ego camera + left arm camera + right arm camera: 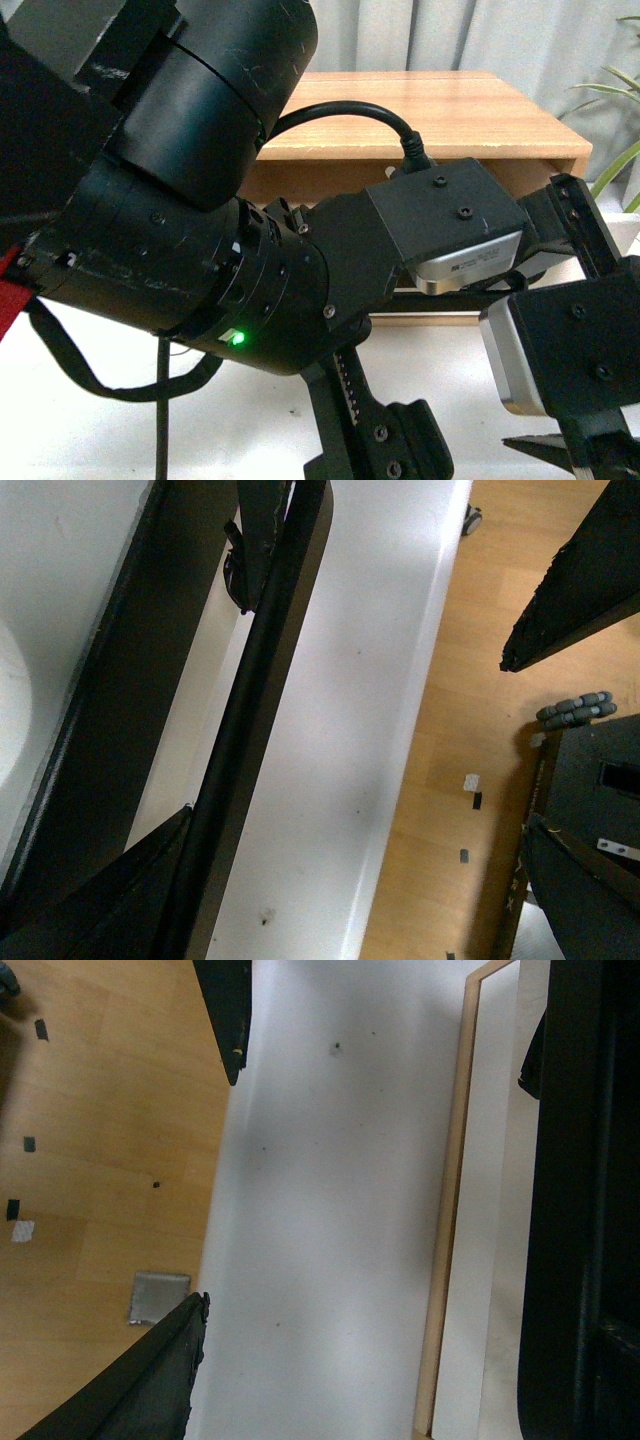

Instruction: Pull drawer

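Where the white tabletop ends, wood floor shows.

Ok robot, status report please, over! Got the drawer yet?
Left gripper open, one finger alongside the bar handle, not clamped. Right gripper open, empty, over the white tabletop. Nothing blocking seen.

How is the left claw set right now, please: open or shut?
Open. In the left wrist view the left claw has its fingers far apart, only one lying alongside the black bar handle, not clamped across it.
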Available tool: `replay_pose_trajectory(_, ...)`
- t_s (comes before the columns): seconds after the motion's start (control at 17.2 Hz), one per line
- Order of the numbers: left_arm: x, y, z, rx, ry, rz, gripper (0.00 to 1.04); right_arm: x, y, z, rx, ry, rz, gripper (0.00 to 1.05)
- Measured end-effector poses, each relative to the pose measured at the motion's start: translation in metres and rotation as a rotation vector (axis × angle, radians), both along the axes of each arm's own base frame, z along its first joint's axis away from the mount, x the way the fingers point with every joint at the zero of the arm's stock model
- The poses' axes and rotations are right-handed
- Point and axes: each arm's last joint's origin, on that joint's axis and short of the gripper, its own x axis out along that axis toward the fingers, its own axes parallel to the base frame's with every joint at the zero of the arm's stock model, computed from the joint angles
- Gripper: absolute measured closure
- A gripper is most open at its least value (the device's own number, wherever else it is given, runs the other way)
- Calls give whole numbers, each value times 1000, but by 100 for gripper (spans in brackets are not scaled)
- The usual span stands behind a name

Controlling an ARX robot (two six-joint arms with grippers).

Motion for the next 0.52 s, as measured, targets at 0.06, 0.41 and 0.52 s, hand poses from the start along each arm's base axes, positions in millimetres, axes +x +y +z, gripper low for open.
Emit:
replay_pose_trajectory(0.06,-5,0,0,-1,5,-4,7,-5,0,0,3,13,-1,6)
replay_pose_trajectory(0.41,-20,0,2,-6,17,-10,7,-20,-1,-2,15,10,1,6)
replay_pose_trajectory(0.52,-21,0,6,-30,28,5,7,-23,-1,2,26,6,-15,6)
